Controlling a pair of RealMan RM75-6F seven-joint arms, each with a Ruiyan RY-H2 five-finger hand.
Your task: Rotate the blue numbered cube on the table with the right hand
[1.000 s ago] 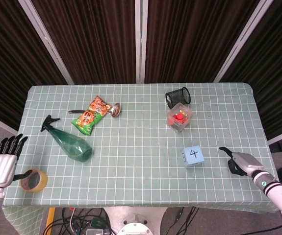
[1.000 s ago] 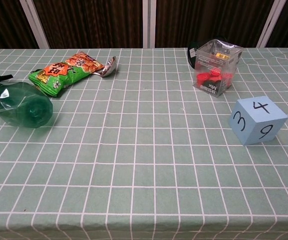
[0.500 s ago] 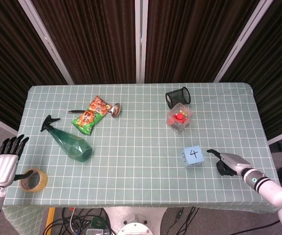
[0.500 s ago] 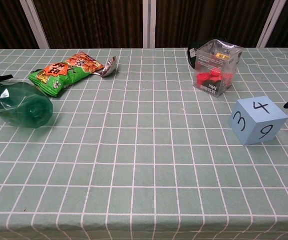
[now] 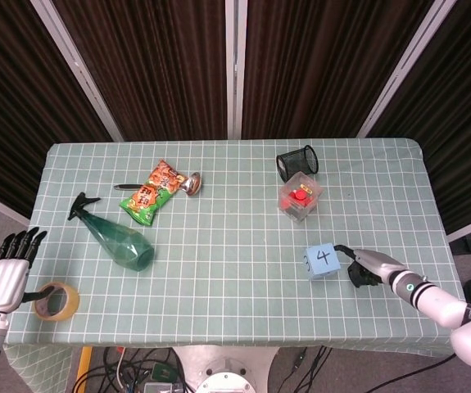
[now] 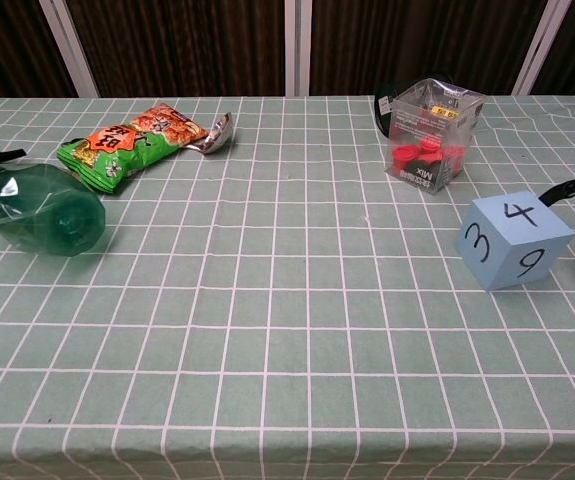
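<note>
The blue numbered cube [image 5: 323, 260] sits on the table's right side with 4 on top; the chest view shows 3 and 9 on the cube's [image 6: 515, 241] front faces. My right hand [image 5: 364, 267] lies low over the cloth just right of it, fingers apart and holding nothing. One dark finger [image 6: 573, 187] reaches to the cube's far right corner; I cannot tell whether it touches. My left hand [image 5: 6, 274] hangs off the table's left edge, fingers straight and empty.
A clear box with red caps [image 5: 300, 196] and a black mesh cup [image 5: 297, 162] stand behind the cube. A green spray bottle [image 5: 116, 236], a snack bag [image 5: 151, 192] and a spoon [image 5: 190, 184] lie at the left. A tape roll [image 5: 56, 301] sits at the front left corner.
My right hand has slid left across the table from near the right edge up to the cube's right side. The cube has not moved. My left hand has sunk a little.
</note>
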